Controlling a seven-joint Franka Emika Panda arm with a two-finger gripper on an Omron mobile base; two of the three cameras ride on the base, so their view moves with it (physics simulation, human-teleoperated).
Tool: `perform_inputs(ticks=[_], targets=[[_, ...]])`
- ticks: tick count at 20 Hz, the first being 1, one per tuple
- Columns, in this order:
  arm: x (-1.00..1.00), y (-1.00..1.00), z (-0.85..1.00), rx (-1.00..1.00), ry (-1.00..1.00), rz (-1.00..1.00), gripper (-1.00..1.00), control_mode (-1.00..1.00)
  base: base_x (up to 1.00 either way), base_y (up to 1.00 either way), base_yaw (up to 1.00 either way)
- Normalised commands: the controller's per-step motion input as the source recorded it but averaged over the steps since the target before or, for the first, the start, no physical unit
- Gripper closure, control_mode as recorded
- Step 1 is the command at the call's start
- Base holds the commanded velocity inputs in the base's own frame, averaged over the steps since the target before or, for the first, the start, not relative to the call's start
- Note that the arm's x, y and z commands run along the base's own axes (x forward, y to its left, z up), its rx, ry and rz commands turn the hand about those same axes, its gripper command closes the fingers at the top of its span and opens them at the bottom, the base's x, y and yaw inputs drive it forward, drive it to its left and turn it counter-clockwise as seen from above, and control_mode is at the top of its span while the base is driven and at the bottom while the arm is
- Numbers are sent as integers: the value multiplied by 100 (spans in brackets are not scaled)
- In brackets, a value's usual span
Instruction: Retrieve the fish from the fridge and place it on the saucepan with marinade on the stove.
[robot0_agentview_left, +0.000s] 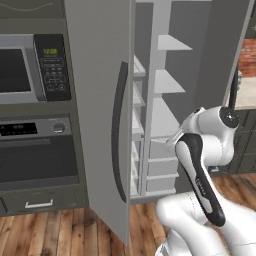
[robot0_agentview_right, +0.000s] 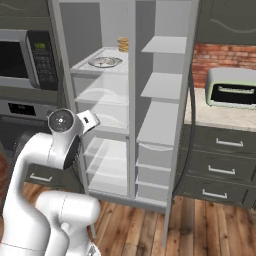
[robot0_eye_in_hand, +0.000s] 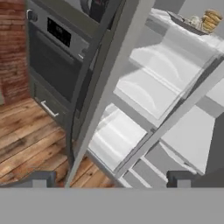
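I am holding my gripper (robot0_eye_in_hand: 109, 177) wide open with nothing between the two dark fingertips (robot0_eye_in_hand: 41, 178), which are poking up at the bottom of the hand view, well apart from each other. I am facing the fridge (robot0_agentview_right: 132, 115), whose doors are standing open so the white inner shelves are showing. In the right base view, a shallow plate (robot0_agentview_right: 105, 62) is sitting on the upper left shelf, and something small and pale grey is lying on it, which I am taking for the fish (robot0_agentview_right: 104, 60), though it is too small to be sure. Behind the plate, a stack of tan rounds (robot0_agentview_right: 122, 44) is standing near the back of the same shelf. The open left door (robot0_agentview_left: 102, 115) with its long dark curved handle (robot0_agentview_left: 118, 132) is hanging between me and the oven (robot0_agentview_left: 37, 152) and microwave (robot0_agentview_left: 32, 67). A toaster oven (robot0_agentview_right: 231, 88) is sitting on the counter to the fridge's right.
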Motion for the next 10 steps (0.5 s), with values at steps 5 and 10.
perform_inputs(ticks=[5, 10], targets=[[42, -2, -5, -35, -5, 42, -100, -100, 0, 0, 0], [43, 0, -28, -26, -26, 41, -100, -100, 0, 0, 0]])
